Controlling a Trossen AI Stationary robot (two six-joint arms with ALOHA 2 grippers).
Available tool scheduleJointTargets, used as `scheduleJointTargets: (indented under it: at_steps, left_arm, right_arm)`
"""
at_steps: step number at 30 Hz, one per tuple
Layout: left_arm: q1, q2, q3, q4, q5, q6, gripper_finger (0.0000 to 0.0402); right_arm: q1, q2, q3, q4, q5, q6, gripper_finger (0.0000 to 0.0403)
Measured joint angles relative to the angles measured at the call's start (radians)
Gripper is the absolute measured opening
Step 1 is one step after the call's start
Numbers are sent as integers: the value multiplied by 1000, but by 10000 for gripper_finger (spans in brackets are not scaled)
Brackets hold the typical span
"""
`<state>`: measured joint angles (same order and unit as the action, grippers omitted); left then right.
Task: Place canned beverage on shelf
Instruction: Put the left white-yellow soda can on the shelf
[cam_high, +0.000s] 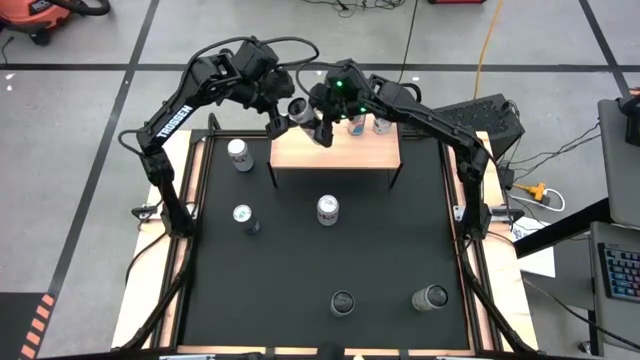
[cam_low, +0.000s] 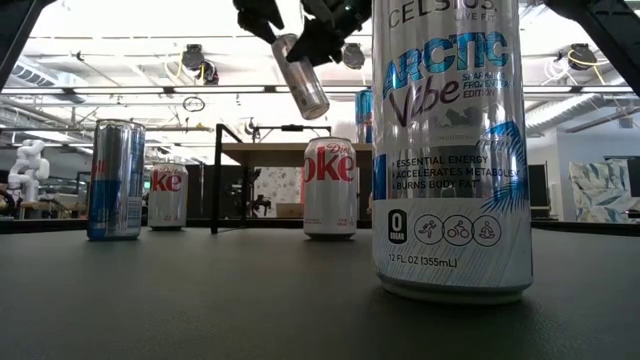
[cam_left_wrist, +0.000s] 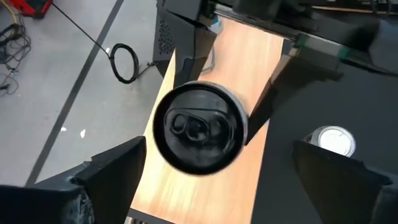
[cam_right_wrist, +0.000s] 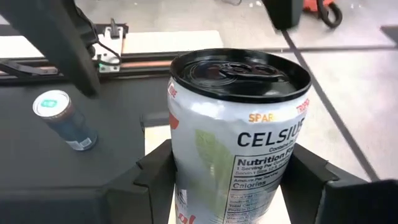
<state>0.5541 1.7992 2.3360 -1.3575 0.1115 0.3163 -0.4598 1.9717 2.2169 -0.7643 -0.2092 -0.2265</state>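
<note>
A silver Celsius can (cam_high: 300, 108) with a black top (cam_left_wrist: 199, 127) hangs tilted above the left end of the light wood shelf (cam_high: 350, 152). It also shows high in the low view (cam_low: 300, 75). My right gripper (cam_high: 322, 120) is shut on this can (cam_right_wrist: 239, 143). My left gripper (cam_high: 280, 112) is open just to the can's left. It faces the can's top, and its fingers (cam_left_wrist: 109, 180) stand wide apart without touching the can. Two cans (cam_high: 368, 123) stand on the shelf's far right part. My right gripper pinches the can's side wall (cam_right_wrist: 186, 168) between its two fingers, on the upper half of the body. The fingers lie across the can. The can is lifted clear above the shelf and tilted, with its top toward my left gripper.
Several cans stand on the black mat: a Diet Coke (cam_high: 240, 153) left of the shelf, a slim can (cam_high: 243, 215), a Diet Coke (cam_high: 328, 209) mid-table, and two near the front edge (cam_high: 343, 302) (cam_high: 430, 297). A tall Celsius can (cam_low: 445, 150) fills the low view's right.
</note>
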Motion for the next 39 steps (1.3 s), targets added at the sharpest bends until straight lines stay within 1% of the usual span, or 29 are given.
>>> scheduleJointTargets:
  at_steps: [4,8,11,19,25,29,36,39]
  left_arm:
    - [0,0,0,0,-12,29,397]
    - [-1,0,0,-8,-12,-17,397]
    - [-1,0,0,-8,-12,-49,397]
    - [-1,-1,0,-12,-12,-48,397]
    - [4,-14,0,-63,-12,-40,397]
    - [12,-32,1,-62,-12,-20,397]
    - [16,-61,1,-55,-2,-20,397]
    - [16,-73,1,-56,0,-20,397]
  right_arm:
    - [-10,0,0,-11,-1,28,196]
    - [-11,-3,0,-34,-3,28,195]
    - [-11,-3,0,-21,-3,30,195]
    - [-16,-4,0,44,-2,35,195]
    - [-49,-5,0,0,0,51,196]
    - [-84,-19,0,-3,-1,69,195]
    - [-116,-42,2,46,-3,111,196]
    - [-114,-42,2,58,-31,113,196]
